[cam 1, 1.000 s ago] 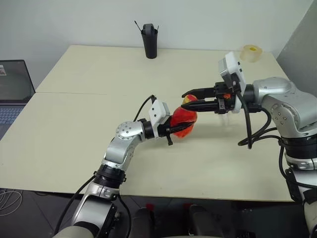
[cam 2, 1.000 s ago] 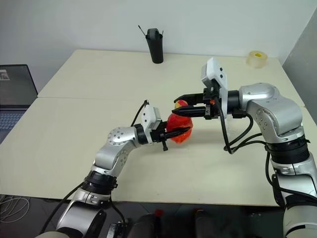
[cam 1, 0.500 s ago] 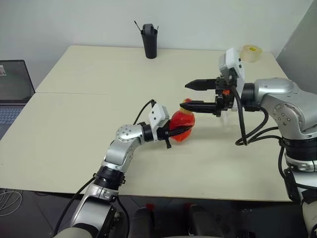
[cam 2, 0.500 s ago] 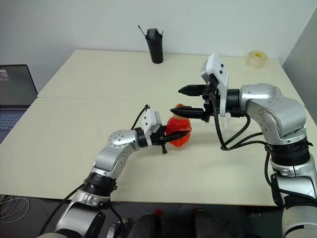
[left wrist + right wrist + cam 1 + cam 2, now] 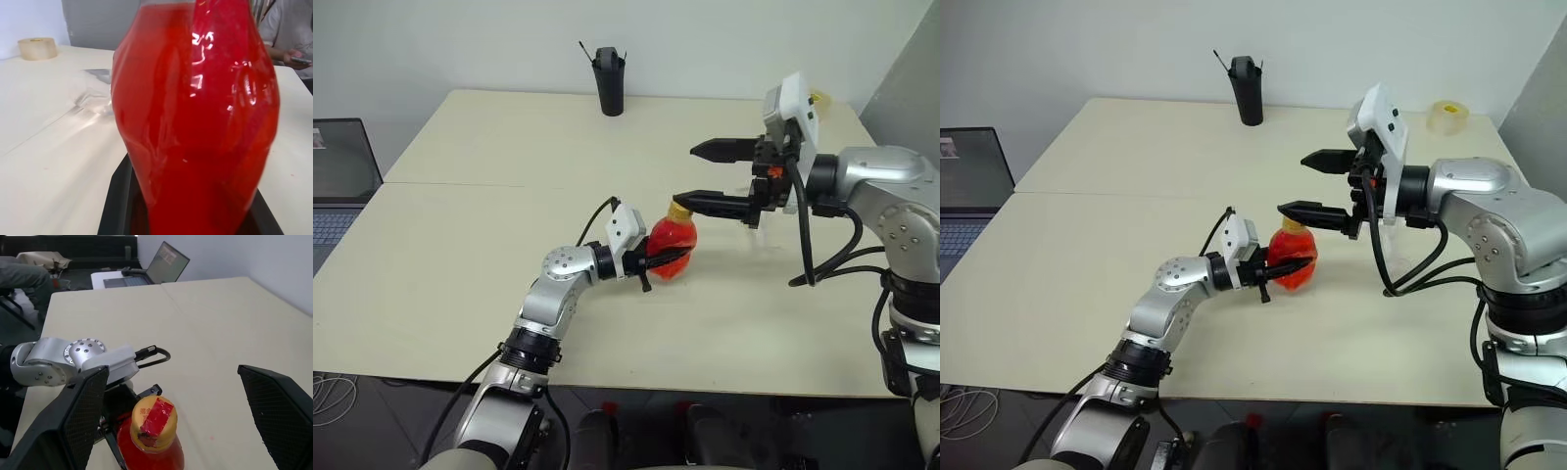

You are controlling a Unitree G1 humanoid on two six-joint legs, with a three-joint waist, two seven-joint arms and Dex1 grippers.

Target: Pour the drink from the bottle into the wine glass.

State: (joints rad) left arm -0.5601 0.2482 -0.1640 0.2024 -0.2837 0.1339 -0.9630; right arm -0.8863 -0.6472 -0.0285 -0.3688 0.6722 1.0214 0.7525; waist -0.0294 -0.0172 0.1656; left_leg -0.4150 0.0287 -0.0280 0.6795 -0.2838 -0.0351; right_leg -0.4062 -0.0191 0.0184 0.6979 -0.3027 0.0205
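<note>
Overhead, left pincer (image 5: 658, 262) clamping bottle (image 5: 674, 244), right pincer (image 5: 703, 176) wide; wrist view, yellow cap (image 5: 157, 415)

Left tool (image 5: 661, 262) clamped tight (arm reaching rightward); right tool (image 5: 705, 176) spread wide, level.

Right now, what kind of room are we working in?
Probably an office or lab workspace: pale tables pushed together, an open laptop on a side desk, a black pen holder and a tape roll against plain white walls.
</note>
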